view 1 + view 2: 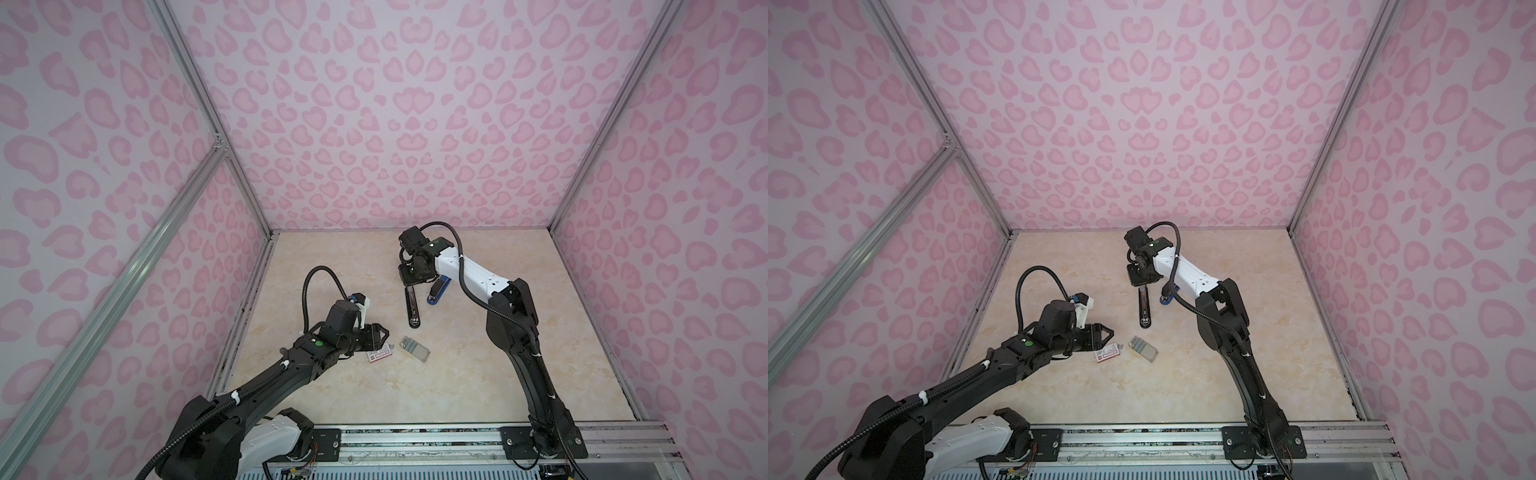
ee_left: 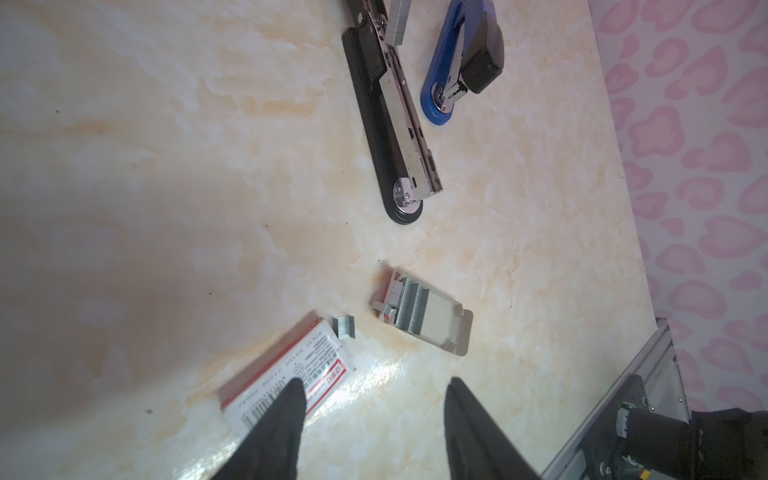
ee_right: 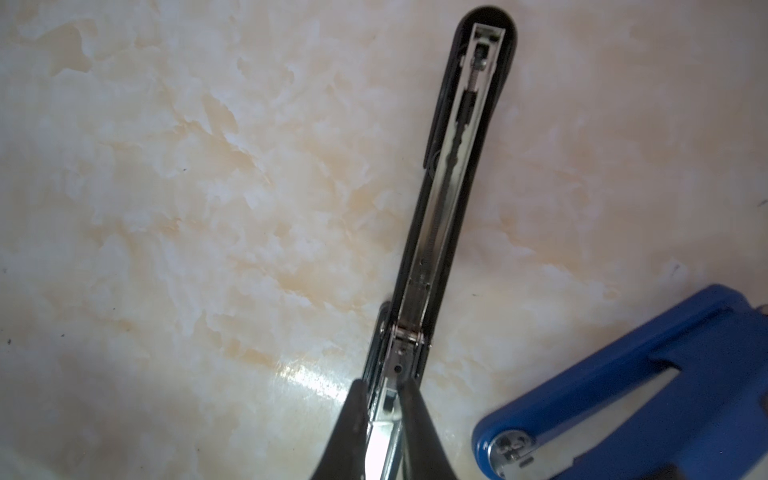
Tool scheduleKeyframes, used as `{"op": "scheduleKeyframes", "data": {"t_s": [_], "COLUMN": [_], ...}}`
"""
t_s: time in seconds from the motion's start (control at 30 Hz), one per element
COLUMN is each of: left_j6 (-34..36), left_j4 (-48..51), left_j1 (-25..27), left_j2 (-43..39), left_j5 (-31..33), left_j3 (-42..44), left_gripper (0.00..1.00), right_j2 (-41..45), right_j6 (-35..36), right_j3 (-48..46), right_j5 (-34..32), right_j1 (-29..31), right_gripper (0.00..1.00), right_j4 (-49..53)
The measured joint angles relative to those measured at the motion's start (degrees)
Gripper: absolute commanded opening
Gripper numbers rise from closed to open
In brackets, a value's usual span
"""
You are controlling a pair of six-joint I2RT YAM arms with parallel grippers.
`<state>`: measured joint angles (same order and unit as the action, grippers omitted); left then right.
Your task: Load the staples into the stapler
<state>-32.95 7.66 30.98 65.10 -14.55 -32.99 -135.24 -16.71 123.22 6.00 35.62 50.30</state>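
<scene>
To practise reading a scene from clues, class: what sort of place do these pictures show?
Probably a robot test booth, not an office. Pink patterned walls on a metal frame box in a marble-look table, and the left arm and right arm are bolted to a rail at its front.

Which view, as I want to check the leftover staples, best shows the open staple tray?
The left wrist view: the staple tray lies close and unobstructed, its staples packed at one end. In both top views the tray is only a small grey patch. The right wrist view does not show it.
</scene>
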Motion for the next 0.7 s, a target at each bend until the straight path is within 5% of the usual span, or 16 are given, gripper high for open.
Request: {"op": "scheduleKeyframes", "data": {"t_s": [0.7], "left_j6": [-0.26], "left_j4": [0.0], "left_j1": [0.0], "left_j2": [0.31], "left_j5": [-0.02], "left_j3": [0.02], "left_gripper": [0.56], "right_j2": [-0.7], "right_j6": [-0.24], "right_j3": [0.11], "right_j5": [-1.22], "right_j1": [0.0], "right_gripper": [0.15], "right_j4": [1.18]}}
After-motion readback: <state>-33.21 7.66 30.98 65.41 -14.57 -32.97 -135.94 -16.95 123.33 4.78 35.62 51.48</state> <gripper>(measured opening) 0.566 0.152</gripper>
